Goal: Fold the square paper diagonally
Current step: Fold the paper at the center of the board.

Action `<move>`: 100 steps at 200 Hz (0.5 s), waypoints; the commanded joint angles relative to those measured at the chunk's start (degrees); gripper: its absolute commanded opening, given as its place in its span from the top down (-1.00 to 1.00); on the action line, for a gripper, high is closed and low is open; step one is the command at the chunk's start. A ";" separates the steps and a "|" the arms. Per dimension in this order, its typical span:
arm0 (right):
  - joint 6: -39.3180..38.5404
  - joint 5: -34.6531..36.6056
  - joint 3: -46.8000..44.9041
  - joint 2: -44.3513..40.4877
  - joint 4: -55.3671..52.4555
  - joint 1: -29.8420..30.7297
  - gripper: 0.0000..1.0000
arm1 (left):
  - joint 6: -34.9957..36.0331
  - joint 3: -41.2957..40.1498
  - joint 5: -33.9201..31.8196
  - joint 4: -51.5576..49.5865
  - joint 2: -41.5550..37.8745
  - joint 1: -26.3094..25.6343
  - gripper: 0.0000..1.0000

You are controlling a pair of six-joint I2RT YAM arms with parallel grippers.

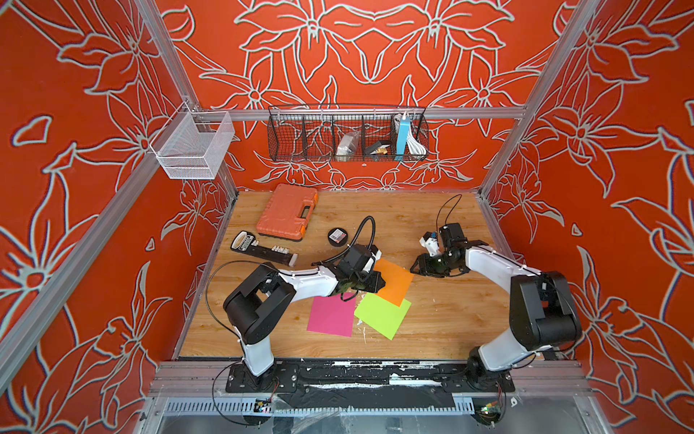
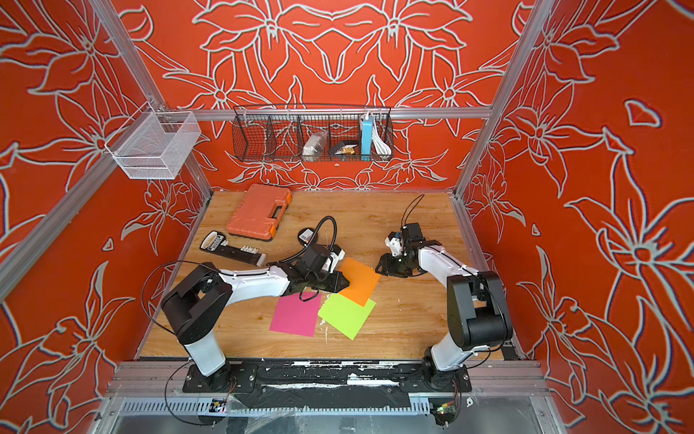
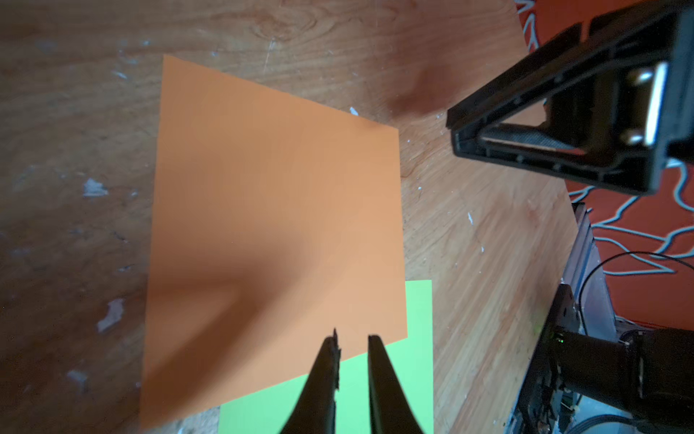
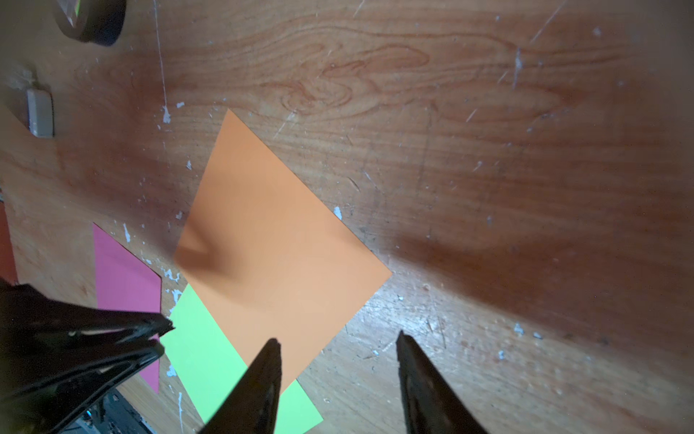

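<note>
Three square papers lie flat on the wooden table. The orange paper (image 1: 394, 280) (image 2: 358, 280) (image 3: 278, 210) (image 4: 278, 244) overlaps a corner of the green paper (image 1: 383, 315) (image 2: 345, 313) (image 4: 199, 349). The pink paper (image 1: 330, 315) (image 2: 294, 313) lies apart on the left. My left gripper (image 1: 375, 283) (image 2: 342, 282) (image 3: 351, 338) hovers over the orange paper's edge where it crosses the green one. Its jaws stand a narrow gap apart with nothing between them. My right gripper (image 1: 417, 268) (image 2: 380, 268) (image 4: 338, 338) is half open beside the orange paper's right corner.
An orange tool case (image 1: 287, 212), a black bit holder (image 1: 263, 250) and a round black disc (image 1: 337, 236) sit at the back left of the table. A black wire basket (image 1: 347, 135) and a white mesh basket (image 1: 193, 144) hang on the frame above.
</note>
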 commanded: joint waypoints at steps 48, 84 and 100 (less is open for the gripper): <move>2.19 -1.00 -1.64 3.86 3.68 0.59 -0.28 | 0.92 4.71 0.01 -1.23 6.23 1.78 0.66; 4.65 -2.17 -2.60 5.83 6.50 0.84 -0.35 | 1.04 5.10 0.07 -1.80 7.20 2.37 0.68; 6.80 -3.94 -4.18 6.09 9.22 1.22 -0.33 | 1.37 5.50 -0.23 -2.13 7.80 2.49 0.68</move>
